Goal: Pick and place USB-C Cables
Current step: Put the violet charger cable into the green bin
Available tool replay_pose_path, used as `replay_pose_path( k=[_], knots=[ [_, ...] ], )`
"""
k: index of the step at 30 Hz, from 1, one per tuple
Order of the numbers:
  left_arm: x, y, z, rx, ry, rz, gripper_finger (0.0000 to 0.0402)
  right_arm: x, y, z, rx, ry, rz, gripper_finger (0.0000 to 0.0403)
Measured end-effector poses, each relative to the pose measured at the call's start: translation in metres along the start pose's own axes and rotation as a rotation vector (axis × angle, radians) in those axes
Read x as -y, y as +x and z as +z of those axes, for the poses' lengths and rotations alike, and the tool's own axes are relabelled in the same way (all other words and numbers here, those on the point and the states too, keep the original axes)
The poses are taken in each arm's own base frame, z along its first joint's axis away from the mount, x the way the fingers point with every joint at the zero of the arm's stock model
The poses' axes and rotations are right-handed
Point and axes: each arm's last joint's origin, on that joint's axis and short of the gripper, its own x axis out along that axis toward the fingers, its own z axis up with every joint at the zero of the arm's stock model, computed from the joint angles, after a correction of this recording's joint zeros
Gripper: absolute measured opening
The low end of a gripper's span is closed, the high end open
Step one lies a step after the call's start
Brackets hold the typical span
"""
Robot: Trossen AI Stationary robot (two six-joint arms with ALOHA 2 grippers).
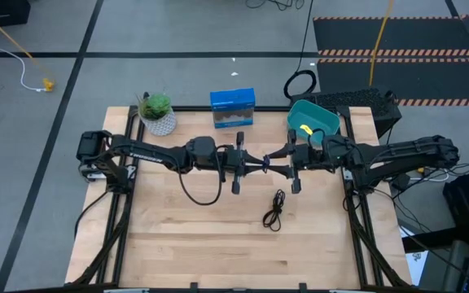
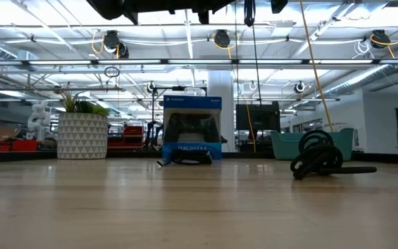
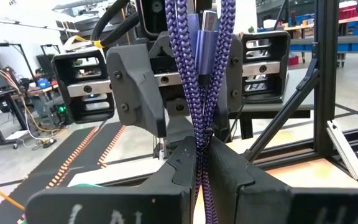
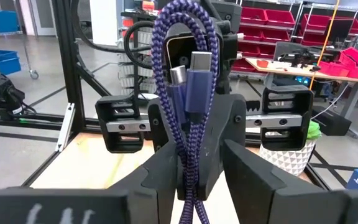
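While only the left hand clamps it, braided purple cable (silver plugs), doubled, slack.

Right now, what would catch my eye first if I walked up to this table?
The two dark arms meet mid-air above the wooden table, the left pincer clamped on one braided blue-purple cable, the right pincer part open around it. Below them lies a thin black cable bundle; a teal bin sits at the far right corner.

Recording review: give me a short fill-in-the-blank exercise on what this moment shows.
1. The braided blue-purple USB-C cable is clamped by the ____ gripper only.
2. The loose black cable bundle lies on the ____.
3. The teal plastic bin stands nearest the ____ gripper.
Missing words: left; table; right
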Motion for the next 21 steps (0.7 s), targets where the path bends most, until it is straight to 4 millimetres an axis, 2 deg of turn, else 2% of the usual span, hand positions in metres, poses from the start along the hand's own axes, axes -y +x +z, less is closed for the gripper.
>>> replay_pose_path(
  k=[5,15,21],
  knots=[
    [-0.0002,0.0,0.0004,0.004,0.0,0.002,0.0028,0.0,0.0001,0.0009,0.01,-0.005,0.0,0.01],
    [-0.0002,0.0,0.0003,0.003,0.0,0.002,0.0028,0.0,0.0001,0.0009,0.01,-0.024,0.0,0.0012],
    [-0.0002,0.0,0.0003,0.003,-0.002,0.002,0.0032,0.0,0.0001,0.0009,0.01,-0.025,0.0,0.0018]
  ],
)
